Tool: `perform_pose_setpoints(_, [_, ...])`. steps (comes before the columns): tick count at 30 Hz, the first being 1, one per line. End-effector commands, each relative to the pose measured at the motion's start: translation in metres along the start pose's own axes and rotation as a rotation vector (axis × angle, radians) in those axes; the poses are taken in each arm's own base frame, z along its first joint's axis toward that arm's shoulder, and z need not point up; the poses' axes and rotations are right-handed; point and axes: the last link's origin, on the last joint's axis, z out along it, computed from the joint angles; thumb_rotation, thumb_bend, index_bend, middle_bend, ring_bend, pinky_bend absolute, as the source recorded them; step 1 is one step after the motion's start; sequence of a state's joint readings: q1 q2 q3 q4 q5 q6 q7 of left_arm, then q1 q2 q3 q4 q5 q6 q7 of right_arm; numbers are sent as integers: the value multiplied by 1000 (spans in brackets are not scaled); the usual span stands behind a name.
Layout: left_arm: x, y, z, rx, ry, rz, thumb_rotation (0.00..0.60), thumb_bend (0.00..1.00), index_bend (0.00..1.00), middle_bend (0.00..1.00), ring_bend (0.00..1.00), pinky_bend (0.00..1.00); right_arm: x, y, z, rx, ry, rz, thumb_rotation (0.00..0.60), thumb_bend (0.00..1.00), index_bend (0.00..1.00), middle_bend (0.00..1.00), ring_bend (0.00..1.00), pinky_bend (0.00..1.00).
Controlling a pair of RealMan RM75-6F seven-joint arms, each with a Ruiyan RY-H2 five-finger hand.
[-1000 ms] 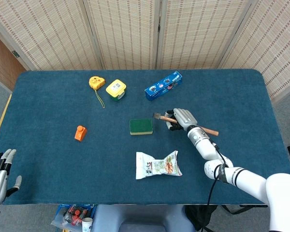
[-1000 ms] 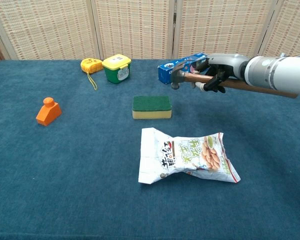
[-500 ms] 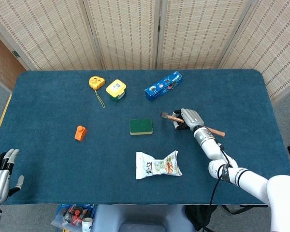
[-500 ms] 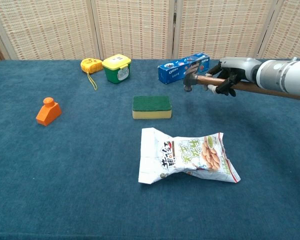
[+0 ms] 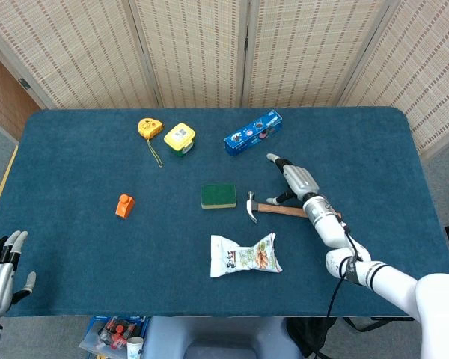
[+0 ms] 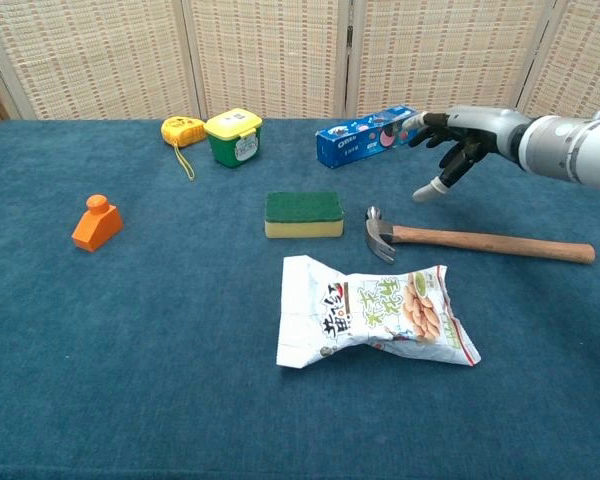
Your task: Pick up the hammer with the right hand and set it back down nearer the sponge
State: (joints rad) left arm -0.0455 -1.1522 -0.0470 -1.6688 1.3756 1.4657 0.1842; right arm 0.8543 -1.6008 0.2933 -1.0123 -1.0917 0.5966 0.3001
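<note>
The hammer (image 6: 478, 241) lies flat on the blue table, its steel head (image 5: 251, 208) just right of the green and yellow sponge (image 5: 218, 196) and its wooden handle pointing right. In the chest view the sponge (image 6: 303, 214) sits a short gap left of the hammer head. My right hand (image 6: 458, 143) hovers above the handle with fingers spread and nothing in it; in the head view my right hand (image 5: 295, 181) is just above the handle. My left hand (image 5: 0, 265) hangs open off the table's near left corner.
A snack bag (image 6: 376, 313) lies just in front of the hammer. A blue biscuit box (image 6: 365, 135) stands behind the right hand. A green jar with yellow lid (image 6: 233, 136), a yellow tape measure (image 6: 181, 131) and an orange block (image 6: 97, 223) are further left.
My right hand let go of the hammer, which now lies on the table beside the sponge. The hand has opened and moved slightly away. The left hand stayed put.
</note>
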Motion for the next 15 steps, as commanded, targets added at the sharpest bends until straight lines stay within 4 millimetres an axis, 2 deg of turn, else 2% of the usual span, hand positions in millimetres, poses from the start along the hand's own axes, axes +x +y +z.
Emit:
perform_pose_setpoints(1, [0,0,1,0,3,-3,600,401,0,0,0,0,15,10,-14,9,47,-9,600,59,0,98,58,171])
perform_pose_setpoints(8, [1,1,4,-9,13,-11,600,401,0,0,0,0,46,39,-60,-7,159,-33,600,74,0,120,59,171])
perform_pose_setpoints(12, [2,3,7,-23,21,-11,600,401,0,0,0,0,63,53,-97,-22,226,-86,600,111,0,171,59,170])
perform_pose_setpoints(15, [4,5,9,-35,34,-16,600,401,0,0,0,0,71,63,-135,-42,278,-90,600,122,0,206,68,169])
